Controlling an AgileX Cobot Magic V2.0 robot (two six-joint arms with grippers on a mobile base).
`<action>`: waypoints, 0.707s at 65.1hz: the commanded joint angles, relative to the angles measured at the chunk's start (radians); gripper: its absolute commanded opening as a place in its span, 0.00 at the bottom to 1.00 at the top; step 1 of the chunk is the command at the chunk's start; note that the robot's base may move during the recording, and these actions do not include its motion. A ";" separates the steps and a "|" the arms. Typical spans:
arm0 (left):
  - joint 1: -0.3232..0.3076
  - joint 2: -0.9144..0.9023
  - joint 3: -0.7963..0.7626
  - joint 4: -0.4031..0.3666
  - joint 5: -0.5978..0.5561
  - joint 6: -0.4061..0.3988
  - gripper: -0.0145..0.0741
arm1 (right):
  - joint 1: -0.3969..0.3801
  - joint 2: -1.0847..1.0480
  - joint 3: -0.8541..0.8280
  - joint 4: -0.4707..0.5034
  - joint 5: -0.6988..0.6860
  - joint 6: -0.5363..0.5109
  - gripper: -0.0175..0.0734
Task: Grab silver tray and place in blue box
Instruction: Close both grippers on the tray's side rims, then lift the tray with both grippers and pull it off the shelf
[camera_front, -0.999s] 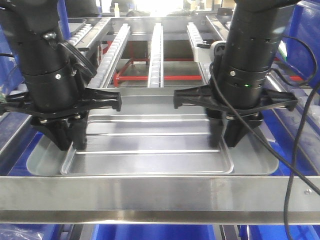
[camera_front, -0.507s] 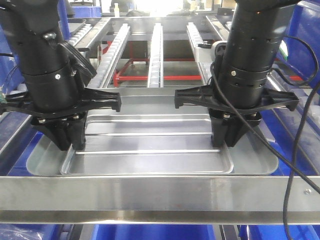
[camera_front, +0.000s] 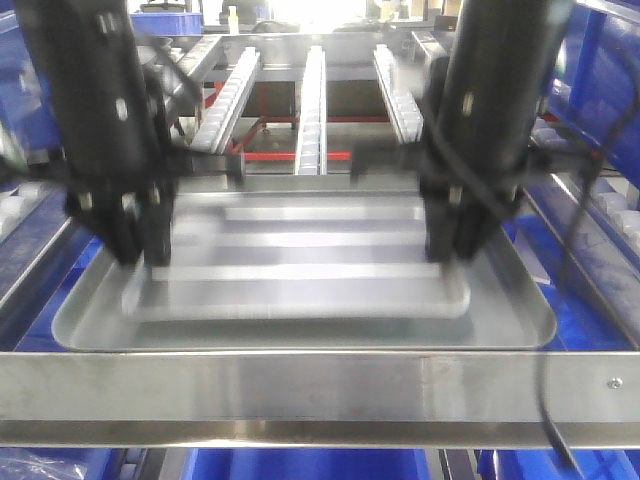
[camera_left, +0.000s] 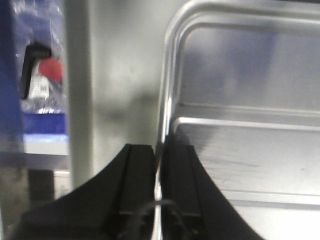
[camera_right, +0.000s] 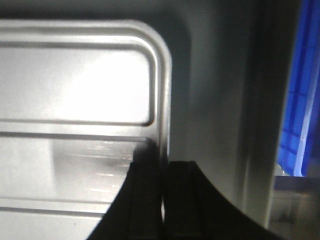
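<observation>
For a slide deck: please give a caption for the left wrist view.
Left tool pinching the raised rim of the silver tray near a rounded corner.

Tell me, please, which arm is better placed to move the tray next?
Neither alone: the left claw grips the tray by its left rim and the right claw by its right rim, so moving together looks best.

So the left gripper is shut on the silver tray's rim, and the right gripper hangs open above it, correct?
Not quite. The right gripper is also shut on the rim of the silver tray, as the right wrist view shows. The left gripper grips as you said.
</observation>
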 joint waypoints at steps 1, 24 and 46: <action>0.002 -0.103 -0.036 0.022 0.027 -0.004 0.15 | -0.002 -0.091 -0.035 -0.022 0.028 -0.011 0.25; -0.009 -0.254 0.082 0.026 0.038 -0.042 0.15 | 0.005 -0.257 0.049 -0.050 0.054 0.027 0.25; -0.116 -0.393 0.203 0.062 0.042 -0.181 0.15 | 0.126 -0.379 0.189 -0.104 0.046 0.159 0.25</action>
